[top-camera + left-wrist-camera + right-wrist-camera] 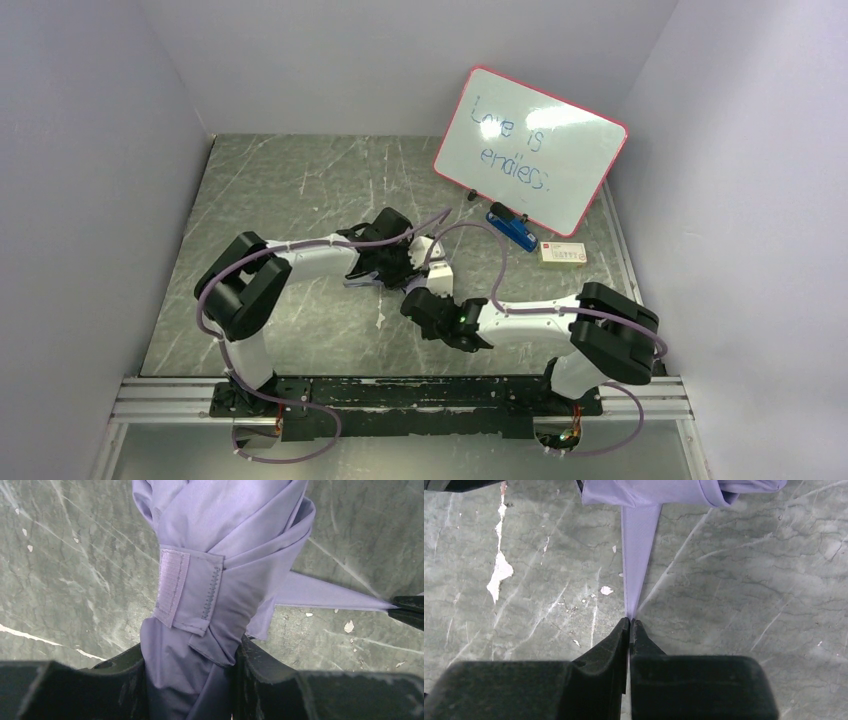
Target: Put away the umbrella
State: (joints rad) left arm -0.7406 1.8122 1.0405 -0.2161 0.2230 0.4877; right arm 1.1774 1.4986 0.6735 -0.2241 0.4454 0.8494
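The umbrella (225,540) is folded and rolled, with lavender fabric, and lies on the grey marbled table. A velcro tab (172,587) is wrapped round its middle. My left gripper (190,652) is shut on the rolled body just below the tab. A thin lavender strap (639,555) runs taut from the bundle (664,490) to my right gripper (630,622), which is shut on the strap's end. In the top view the two grippers, left (400,270) and right (420,298), meet at mid-table and hide most of the umbrella (438,268). Its handle and shaft are hidden.
A pink-framed whiteboard (530,150) with writing leans at the back right. A blue stapler (512,230) lies at its foot, with a small white box (562,254) beside it. Pale walls enclose the table on three sides.
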